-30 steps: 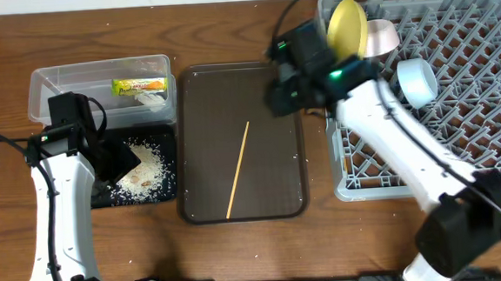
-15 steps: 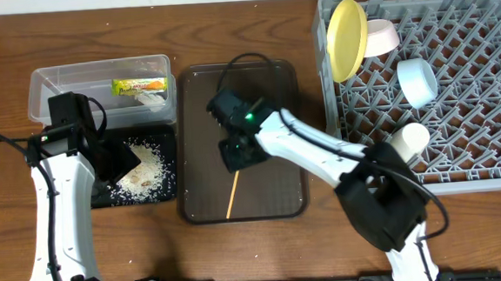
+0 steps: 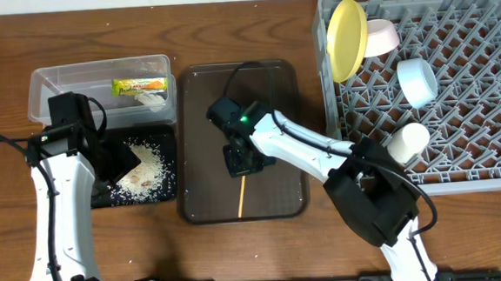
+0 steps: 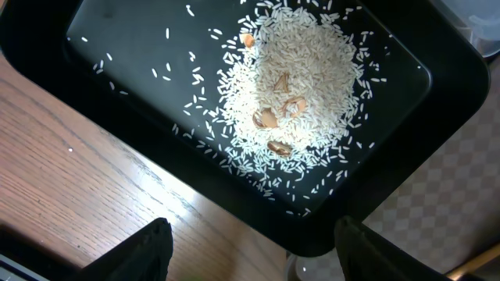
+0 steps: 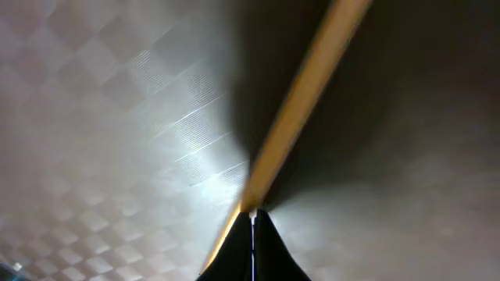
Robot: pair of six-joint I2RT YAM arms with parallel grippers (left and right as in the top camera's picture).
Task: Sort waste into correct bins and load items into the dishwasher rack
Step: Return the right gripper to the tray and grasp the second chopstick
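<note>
Firstly, right hand [image 3: 239,163]: closed at thin wooden chopstick [image 3: 239,199] over dark brown serving tray [image 3: 278,95].
Left hand [image 4: 258,254]: hung released above shallow black rectangular tray [image 4: 101,35] holding white rice grains [image 4: 308,82].

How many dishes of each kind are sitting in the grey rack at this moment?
Plates: 1, the yellow plate
Bowls: 2, the pale bowl and the light blue bowl
Cups: 1, the cream cup
Total: 4

The right arm [image 3: 294,146] hides half the chopstick [image 3: 240,199]
</note>
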